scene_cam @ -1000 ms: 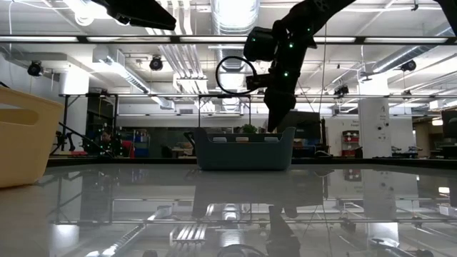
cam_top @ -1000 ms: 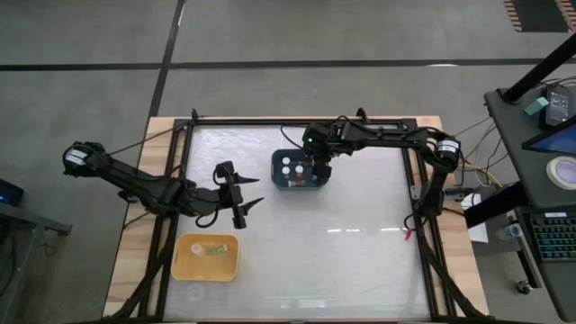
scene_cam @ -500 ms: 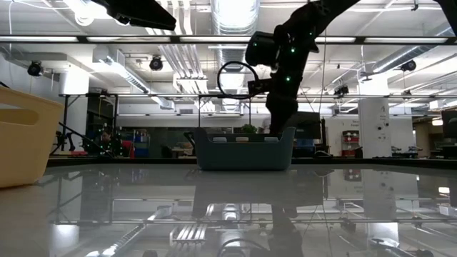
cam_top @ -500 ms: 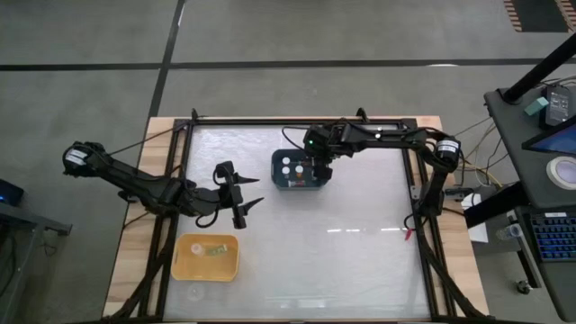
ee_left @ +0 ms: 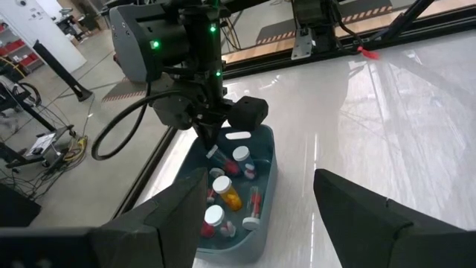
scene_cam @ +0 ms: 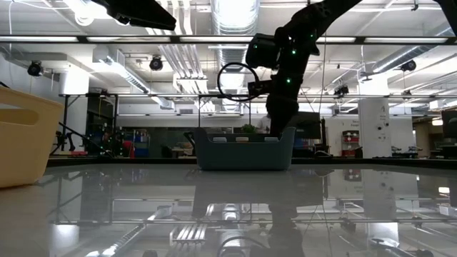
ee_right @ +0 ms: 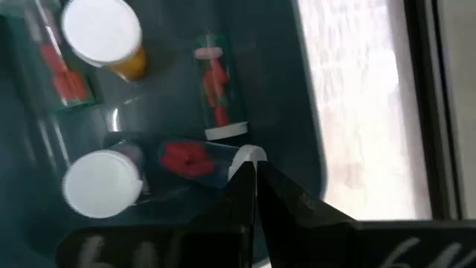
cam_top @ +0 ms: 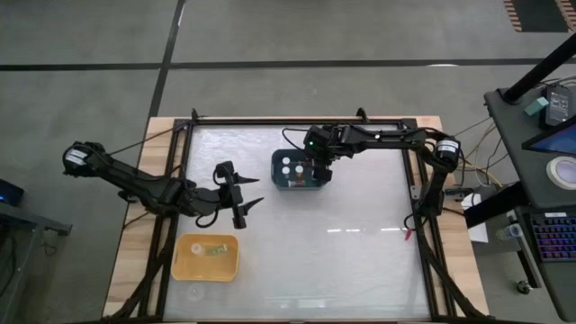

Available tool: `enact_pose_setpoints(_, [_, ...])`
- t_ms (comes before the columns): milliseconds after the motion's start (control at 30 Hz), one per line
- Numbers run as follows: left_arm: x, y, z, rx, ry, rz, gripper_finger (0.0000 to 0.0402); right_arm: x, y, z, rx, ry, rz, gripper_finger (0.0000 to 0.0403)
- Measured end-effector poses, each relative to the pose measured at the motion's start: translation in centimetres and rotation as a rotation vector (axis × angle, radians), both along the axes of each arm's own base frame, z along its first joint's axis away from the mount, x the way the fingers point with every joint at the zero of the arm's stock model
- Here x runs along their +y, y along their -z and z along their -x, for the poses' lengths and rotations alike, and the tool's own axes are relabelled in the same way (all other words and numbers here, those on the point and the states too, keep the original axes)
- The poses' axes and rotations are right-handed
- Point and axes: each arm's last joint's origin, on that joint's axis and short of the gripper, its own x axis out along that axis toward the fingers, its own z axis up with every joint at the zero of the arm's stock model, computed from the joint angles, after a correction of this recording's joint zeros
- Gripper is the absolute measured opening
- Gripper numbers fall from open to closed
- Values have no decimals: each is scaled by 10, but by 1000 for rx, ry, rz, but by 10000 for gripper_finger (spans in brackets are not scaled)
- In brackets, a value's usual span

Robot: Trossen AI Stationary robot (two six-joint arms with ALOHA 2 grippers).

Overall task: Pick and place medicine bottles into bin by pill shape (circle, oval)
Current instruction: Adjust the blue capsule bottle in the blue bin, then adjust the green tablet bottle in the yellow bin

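Dark-blue plastic bin (cam_top: 297, 171) upper centre holds small white-capped medicine bottles (ee_left: 223, 195); right pincer (ee_right: 251, 173) closed, empty, inside it; left pincer (cam_top: 245, 203) part open, empty.

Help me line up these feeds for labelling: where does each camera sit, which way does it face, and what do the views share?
High view: overhead, straight down on the table; both arms show, left gripper open, yellow bin near it.
Low view: table-top height, level into the room; right gripper dips into the blue bin.
Left wrist view: looks past its own fingers at the blue bin.
Right wrist view: looks down into the bin at medicine bottles, fingers shut.
Shared: all four show the blue bin.
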Motion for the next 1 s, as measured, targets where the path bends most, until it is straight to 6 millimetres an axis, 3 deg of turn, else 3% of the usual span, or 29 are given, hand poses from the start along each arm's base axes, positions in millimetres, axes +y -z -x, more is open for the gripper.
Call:
enact_pose_setpoints(733, [0,0,0,0,0,0,231,11,-1,-3,-4,-14,-13,9])
enact_pose_setpoints(1000, [0,0,0,0,0,0,231,23,-23,-8,-51,-25,-9,9])
